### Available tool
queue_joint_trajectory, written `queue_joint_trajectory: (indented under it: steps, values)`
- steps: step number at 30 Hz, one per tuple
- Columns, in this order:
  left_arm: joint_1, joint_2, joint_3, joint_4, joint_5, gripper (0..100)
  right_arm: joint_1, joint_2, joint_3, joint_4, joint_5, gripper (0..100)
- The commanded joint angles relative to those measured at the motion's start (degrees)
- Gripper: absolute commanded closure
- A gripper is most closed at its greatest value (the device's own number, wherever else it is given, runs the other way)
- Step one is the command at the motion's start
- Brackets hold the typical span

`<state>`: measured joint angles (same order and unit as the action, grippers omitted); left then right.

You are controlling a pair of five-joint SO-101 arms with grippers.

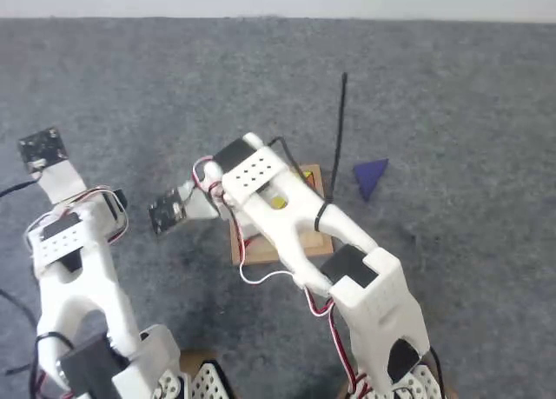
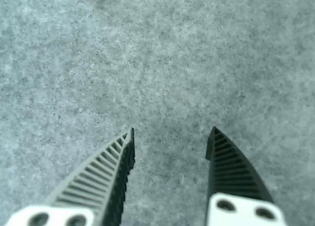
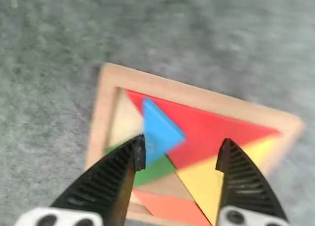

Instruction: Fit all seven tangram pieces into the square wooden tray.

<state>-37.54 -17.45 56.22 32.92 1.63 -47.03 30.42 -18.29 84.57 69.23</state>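
The right gripper (image 3: 179, 147) was positioned open over the square wooden tray (image 3: 197, 97), astride a light-blue triangular piece (image 3: 160, 130) that seemed unseated and could be wedged by pressing. A dark-blue triangular piece (image 1: 371, 176) was left outside the tray, on the grey carpet.

High cam: fixed, behind arm bases, far off, looks down and forward over grey mat (image 1: 452, 95). Left wrist cam: close, faces down past left gripper (image 2: 172, 132) at grey mat. Right wrist cam: close above tray (image 3: 197, 95), past right gripper (image 3: 183, 140). Overlap: high and right wrist cams both catch tray (image 1: 259, 251).
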Motion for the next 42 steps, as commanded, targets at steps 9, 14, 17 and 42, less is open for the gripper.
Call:
queue_joint_trajectory:
  steps: [9,14,17,42]
  values:
    - [0.35,-1.41,-2.42,-1.58,-0.79,77,15.43,-14.90,-7.91,5.76,-17.76,99.4]
    - [2.37,-1.41,-2.24,-1.32,-0.79,77,19.47,-15.08,5.36,-1.01,-29.89,98.9]
    - [3.16,-1.41,-1.89,-1.41,-0.79,77,18.95,-15.34,15.56,-13.85,-39.56,99.0]
    - [5.54,-1.41,-0.40,-1.58,-0.97,77,4.97,-34.77,49.14,-47.69,-59.87,99.1]
